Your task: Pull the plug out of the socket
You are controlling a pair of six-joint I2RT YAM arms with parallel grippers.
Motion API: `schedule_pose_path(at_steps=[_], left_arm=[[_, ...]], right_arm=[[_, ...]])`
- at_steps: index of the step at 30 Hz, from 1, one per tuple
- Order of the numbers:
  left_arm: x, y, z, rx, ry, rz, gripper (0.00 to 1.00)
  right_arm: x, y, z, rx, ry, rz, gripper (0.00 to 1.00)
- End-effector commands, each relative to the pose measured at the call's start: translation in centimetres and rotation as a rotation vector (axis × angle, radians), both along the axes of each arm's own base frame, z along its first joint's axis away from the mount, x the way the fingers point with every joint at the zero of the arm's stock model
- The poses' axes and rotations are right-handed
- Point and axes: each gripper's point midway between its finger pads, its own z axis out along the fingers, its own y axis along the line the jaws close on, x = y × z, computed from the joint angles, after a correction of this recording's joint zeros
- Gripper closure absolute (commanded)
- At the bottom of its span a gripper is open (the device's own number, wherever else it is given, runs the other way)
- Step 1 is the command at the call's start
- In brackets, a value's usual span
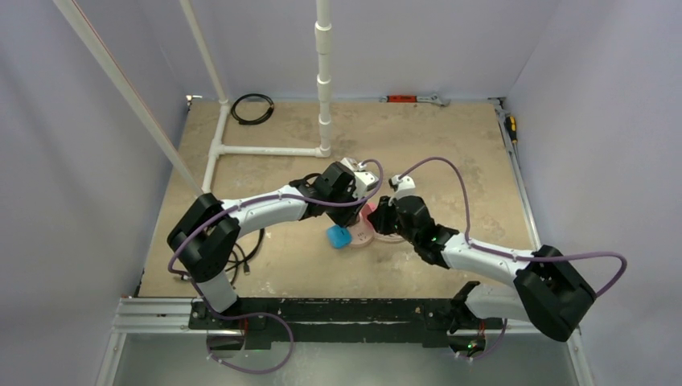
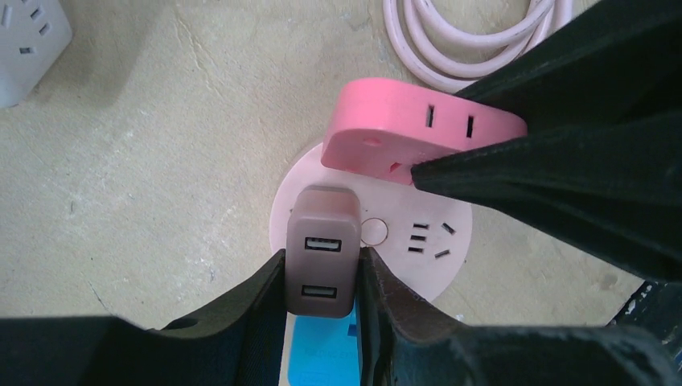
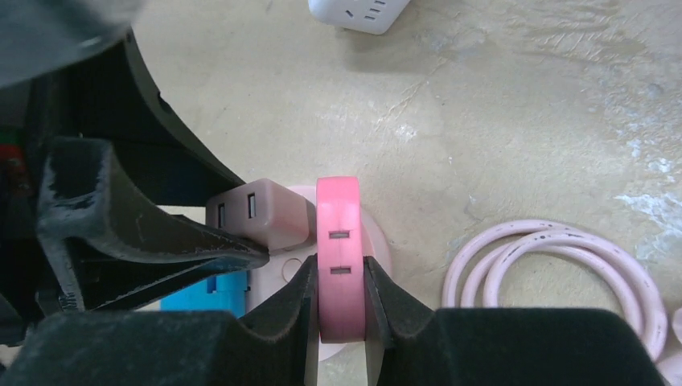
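**A:** How far along is this looking?

**B:** I'd say the grasp is done and the pull isn't. The left pincer (image 2: 322, 277) is clenching the mauve plug (image 2: 323, 251) by its two sides, and the plug is sitting upright on the face of the socket (image 2: 394, 269).

**A:** Where's the socket lying?

**B:** Flat on the surface (image 3: 523, 96), between the two arms. The right pincer (image 3: 339, 281) is clamping the bright pink block (image 3: 338, 217) that's tilted up off the same disc, probably to pull it away.

**A:** What's remaining?

**B:** Lifting the plug clear. I can't tell whether its prongs are loosening.
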Motion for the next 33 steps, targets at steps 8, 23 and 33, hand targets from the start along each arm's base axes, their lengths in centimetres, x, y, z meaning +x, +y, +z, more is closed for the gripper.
schedule_pose_path(at_steps=[8, 23, 33], left_arm=[[-0.1, 4.7, -3.8, 0.2, 0.055, 0.1, 1.0], [-0.1, 4.6, -3.8, 0.2, 0.057, 0.101, 1.0], [0.4, 5.1, -3.4, 0.219, 0.03, 0.122, 1.0]], right_arm=[[1.7, -0.4, 2.4, 0.153, -0.03, 0.022, 1.0], [0.9, 0.7, 2.2, -0.014, -0.082, -0.023, 1.0], [0.5, 0.7, 3.1, -0.043, -0.118, -0.053, 1.0]])
